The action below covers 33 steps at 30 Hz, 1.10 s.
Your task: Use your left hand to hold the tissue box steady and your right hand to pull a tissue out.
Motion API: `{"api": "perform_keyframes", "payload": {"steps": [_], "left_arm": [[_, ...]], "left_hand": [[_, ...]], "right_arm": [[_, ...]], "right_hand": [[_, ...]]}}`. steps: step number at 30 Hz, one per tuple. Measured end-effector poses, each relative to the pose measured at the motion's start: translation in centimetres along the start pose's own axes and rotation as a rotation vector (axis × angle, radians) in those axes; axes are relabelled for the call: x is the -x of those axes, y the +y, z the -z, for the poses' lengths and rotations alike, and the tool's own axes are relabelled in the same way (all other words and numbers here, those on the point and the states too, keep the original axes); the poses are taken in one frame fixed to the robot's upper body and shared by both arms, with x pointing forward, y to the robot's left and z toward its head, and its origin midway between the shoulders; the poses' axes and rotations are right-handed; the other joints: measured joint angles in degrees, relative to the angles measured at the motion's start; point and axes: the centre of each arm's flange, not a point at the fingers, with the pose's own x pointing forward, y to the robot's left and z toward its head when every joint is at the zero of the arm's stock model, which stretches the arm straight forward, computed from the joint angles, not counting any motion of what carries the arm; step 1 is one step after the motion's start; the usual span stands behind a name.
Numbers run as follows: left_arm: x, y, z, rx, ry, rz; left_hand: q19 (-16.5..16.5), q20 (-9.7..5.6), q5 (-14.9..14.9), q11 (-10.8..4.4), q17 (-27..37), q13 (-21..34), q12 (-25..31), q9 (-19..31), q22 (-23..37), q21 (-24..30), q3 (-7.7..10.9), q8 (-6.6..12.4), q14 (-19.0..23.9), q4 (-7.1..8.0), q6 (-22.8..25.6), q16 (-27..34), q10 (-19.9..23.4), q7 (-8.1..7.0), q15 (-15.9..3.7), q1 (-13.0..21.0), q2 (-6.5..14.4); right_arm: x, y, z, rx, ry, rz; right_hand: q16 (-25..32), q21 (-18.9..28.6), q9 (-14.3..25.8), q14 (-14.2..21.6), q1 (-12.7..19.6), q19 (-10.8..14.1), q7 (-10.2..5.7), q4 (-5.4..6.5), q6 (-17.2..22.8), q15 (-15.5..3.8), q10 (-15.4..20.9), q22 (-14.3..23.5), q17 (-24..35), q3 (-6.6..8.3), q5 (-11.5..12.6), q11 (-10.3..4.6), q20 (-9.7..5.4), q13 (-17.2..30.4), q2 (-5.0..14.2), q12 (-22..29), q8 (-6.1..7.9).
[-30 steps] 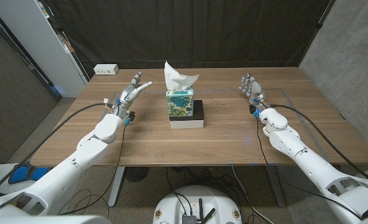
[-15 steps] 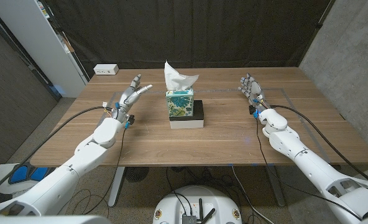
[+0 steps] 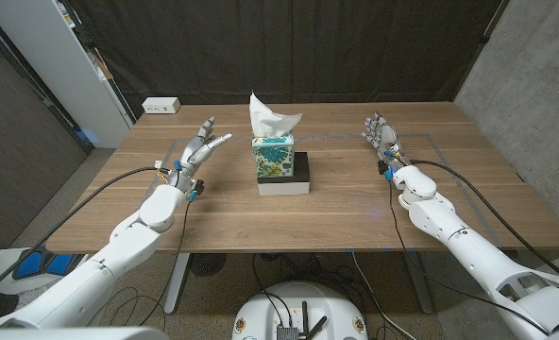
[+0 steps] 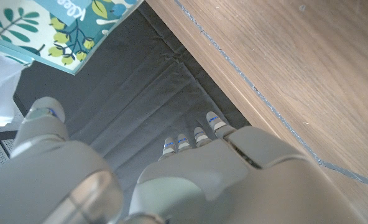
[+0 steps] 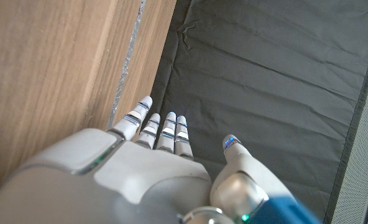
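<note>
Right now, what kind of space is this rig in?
Probably a lab or test bay, not a home: a black curtain hangs behind the wooden table, a bare concrete wall stands on the robot's right, and a white power strip lies at the table's far corner.

Curtained lab: black backdrop (image 3: 289, 47), cabling.
</note>
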Motion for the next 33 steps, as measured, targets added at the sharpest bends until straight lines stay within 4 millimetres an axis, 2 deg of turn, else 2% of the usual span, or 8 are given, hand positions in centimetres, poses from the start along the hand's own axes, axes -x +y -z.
{"api": "perform_keyframes", "payload": {"steps": [17,23,33], "left_arm": [[1.5,-0.5,0.0,0.005,0.0,0.004],[2.1,-0.7,0.0,0.009,-0.003,0.007],[3.0,-1.1,0.0,0.018,-0.003,0.019]], "left_hand": [[0.0,0.0,0.5,0.0,0.0,0.0,0.0,0.0,0.0,-0.4,-1.06,0.0,0.0,0.29,-0.1,0.0,0.0,0.52,0.0,0.5,0.0],[0.0,0.0,0.5,0.0,0.0,0.0,0.2,0.0,0.3,-0.4,-1.51,0.2,0.0,0.27,-0.1,0.0,0.0,0.52,0.0,1.0,0.1],[0.0,0.0,1.0,0.0,0.0,0.0,0.2,0.0,0.3,-0.8,-2.13,0.19,0.0,0.1,0.1,0.0,0.0,0.73,0.0,1.2,0.3]], "right_arm": [[0.0,0.5,0.0,0.002,-0.003,-0.005],[0.0,0.8,-0.1,0.005,-0.003,-0.007],[0.1,1.1,-0.1,0.005,-0.004,-0.005]], "right_hand": [[0.0,-0.4,0.0,0.0,0.0,0.0,0.0,0.0,0.0,0.0,0.3,0.0,0.0,0.0,0.0,-0.3,0.0,0.0,0.0,0.0,0.0],[0.0,-0.4,0.0,0.0,0.0,0.0,0.0,-0.48,0.0,0.0,0.3,0.0,-0.3,0.0,0.0,-0.3,0.0,0.0,0.0,0.0,0.0],[0.0,-0.4,0.0,0.0,0.0,0.0,0.0,-0.48,0.0,0.0,0.3,0.0,-0.3,0.0,0.0,-0.3,0.02,0.0,0.0,0.0,0.0]]}}
